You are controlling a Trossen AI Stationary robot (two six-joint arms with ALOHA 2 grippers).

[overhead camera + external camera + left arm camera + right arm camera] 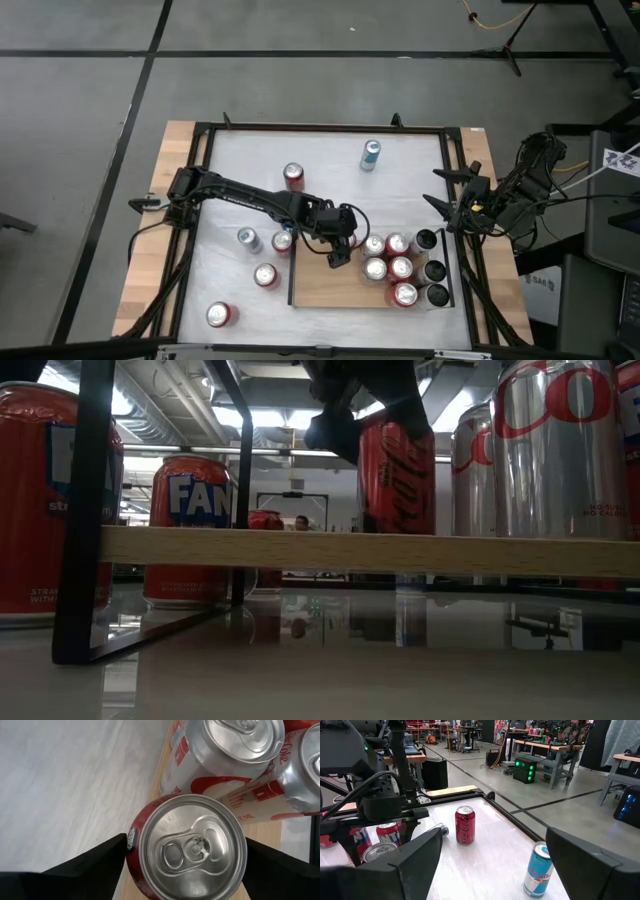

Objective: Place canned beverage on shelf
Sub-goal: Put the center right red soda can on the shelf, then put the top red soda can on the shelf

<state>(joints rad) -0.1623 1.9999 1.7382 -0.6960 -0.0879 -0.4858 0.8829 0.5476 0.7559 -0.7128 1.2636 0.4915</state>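
Left gripper (185, 865), jaws spread around the red can (192, 847) on the shelf (330, 285), should lift straight, avoiding cans at three o'clock.

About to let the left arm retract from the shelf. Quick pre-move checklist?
1. Red can upright on shelf: ok.
2. Left gripper clear of the can: cannot tell; its fingers flank it closely.
3. Can fully on the board, not overhanging: cannot tell; it stands near the edge.
4. Neighbouring Diet Coke can standing apart from it: ok.
5. Right gripper parked at the table's right edge, open: ok.
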